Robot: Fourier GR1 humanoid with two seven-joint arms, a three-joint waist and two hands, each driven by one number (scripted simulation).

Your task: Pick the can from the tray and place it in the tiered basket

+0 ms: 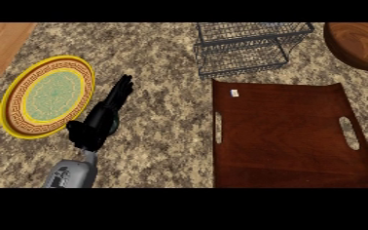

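On the speckled brown-and-beige stone surface (158, 126) lies a dark, polished wooden tray (287, 141), roughly square, with a curved far edge and a slot handle cut into each side. Near its far left corner sits the can (234, 93), a small pale speck against the reddish wood. It is too small for me to tell whether it stands upright or lies down, or which way its long axis runs.

Just beyond the tray stands the tiered basket (244, 53), made of thin dark wire mesh, with rectangular shelves stacked one above the other. To the right of it, at the edge of view, is part of a round brown wooden bowl (348, 44).

Well to the left of the tray, the left hand (101, 119) shows above the stone at the end of its grey forearm (72, 174). Its black fingers (122, 90) are straight and pressed together, pointing away and slightly to the right, with the thumb sticking out to the left; they hold nothing. Just beside the hand, further left, lies a round plate (50, 93) with a yellow rim, an orange patterned band and a pale green centre. A strip of light wood (13, 41) shows at the far left corner.
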